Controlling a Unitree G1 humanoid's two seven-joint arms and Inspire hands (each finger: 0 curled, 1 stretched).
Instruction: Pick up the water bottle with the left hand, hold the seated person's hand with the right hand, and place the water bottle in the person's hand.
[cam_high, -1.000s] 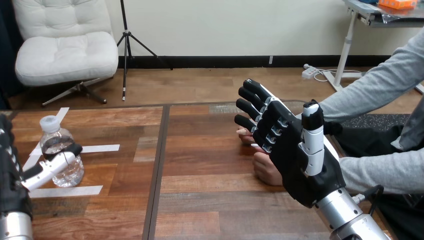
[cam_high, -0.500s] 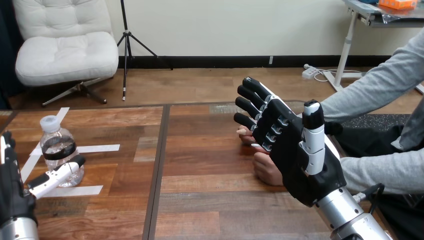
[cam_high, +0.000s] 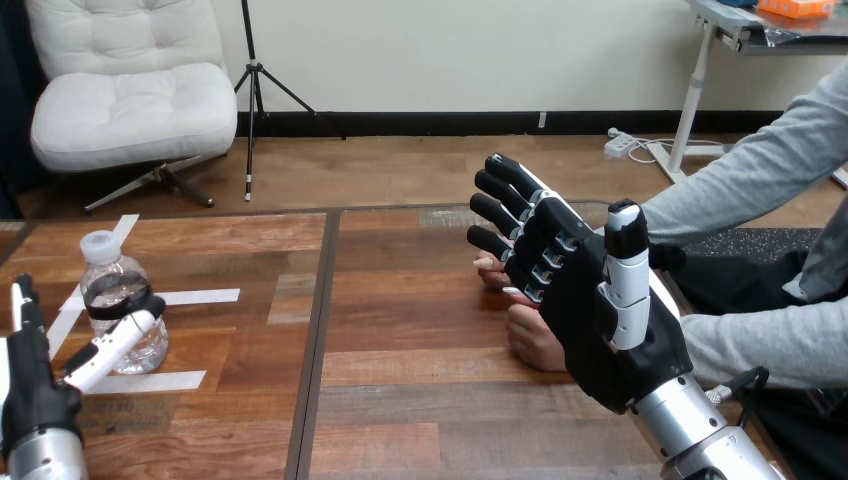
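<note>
Bottle (cam_high: 113, 305): one, upright beside left hand (cam_high: 32, 392); person's hands (cam_high: 532, 340), seemingly two.

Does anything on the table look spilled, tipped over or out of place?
Nothing stands out. The water bottle stands upright and capped at the left of the table, beside the left hand; no spill shows.

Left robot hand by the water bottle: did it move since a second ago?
Yes. The left robot hand has dropped toward the view's bottom edge, judged against the white tape strip; the clear plastic water bottle stayed put.
</note>
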